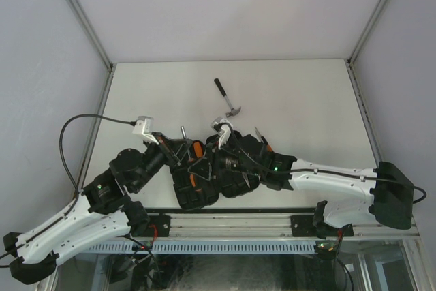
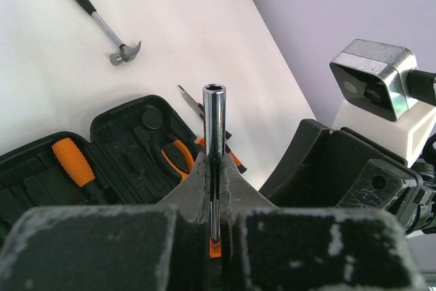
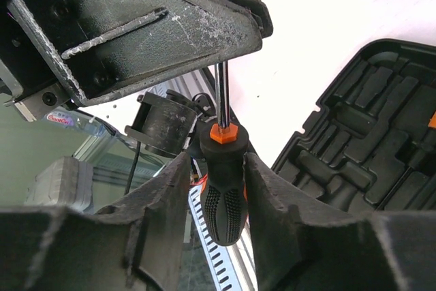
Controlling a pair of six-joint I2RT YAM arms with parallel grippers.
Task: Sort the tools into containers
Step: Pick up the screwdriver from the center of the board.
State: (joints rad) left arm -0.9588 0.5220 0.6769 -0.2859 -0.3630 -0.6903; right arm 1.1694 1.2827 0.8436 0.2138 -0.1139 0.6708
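**Your white table and the three things lying on it**
On your table (image 1: 306, 93) the claw hammer (image 1: 229, 100) lies flat near the middle, with its black handle pointing to the far side and its steel head toward you. The black tool case (image 2: 136, 148) lies open nearer the arm bases, apart from the hammer. Just beside the case's edge lies a slim steel-tipped tool (image 2: 189, 99), its orange handle partly hidden.

right gripper (image 3: 216, 163) | flanks screwdriver (image 3: 223, 202) handle | tool case (image 3: 381, 134) open
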